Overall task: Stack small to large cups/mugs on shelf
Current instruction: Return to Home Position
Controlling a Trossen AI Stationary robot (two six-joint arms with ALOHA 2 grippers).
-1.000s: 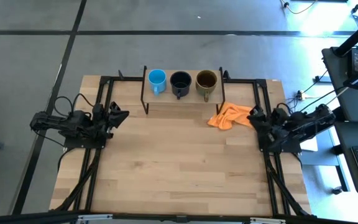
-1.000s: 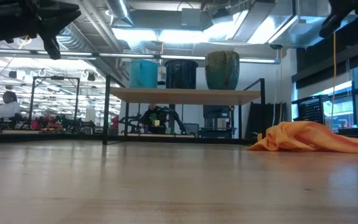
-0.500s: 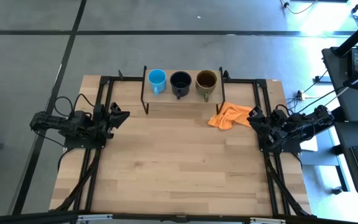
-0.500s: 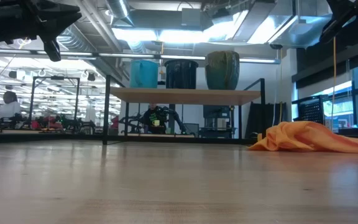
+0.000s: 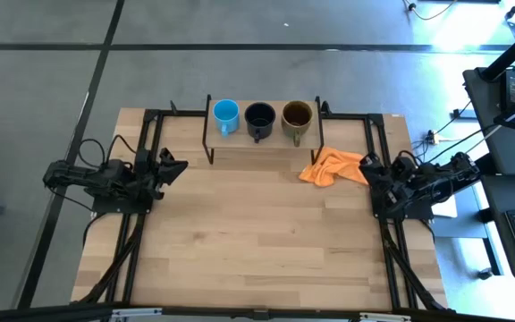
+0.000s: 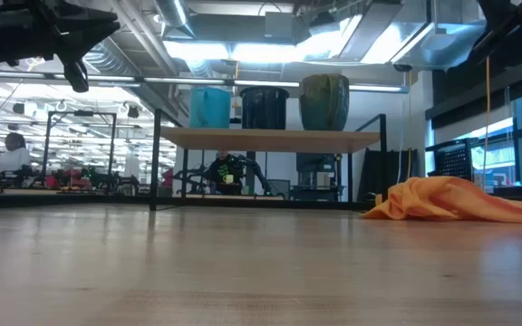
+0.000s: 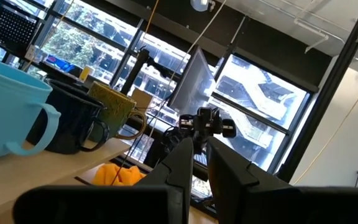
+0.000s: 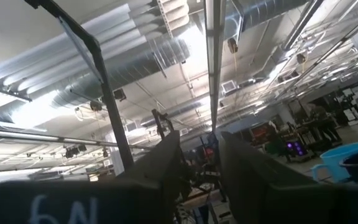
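Three handled mugs stand in a row on the low light-wood shelf on black metal legs (image 5: 262, 136) at the far edge of my bench (image 5: 257, 241): a small light-blue mug (image 5: 225, 114), a black mug (image 5: 259, 117) and a brown-olive mug with a dark inside (image 5: 297, 115). I see nothing inside any of them. A crumpled orange cloth (image 5: 332, 166) lies just beside the shelf. The left gripper (image 5: 176, 167) hangs at the left edge, fingers (image 7: 229, 171) slightly parted, grasping nothing. The right gripper (image 5: 368, 165) is near the cloth, fingers (image 8: 244, 162) apart, empty.

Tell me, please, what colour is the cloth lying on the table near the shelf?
The cloth is orange; it shows best in the high view.
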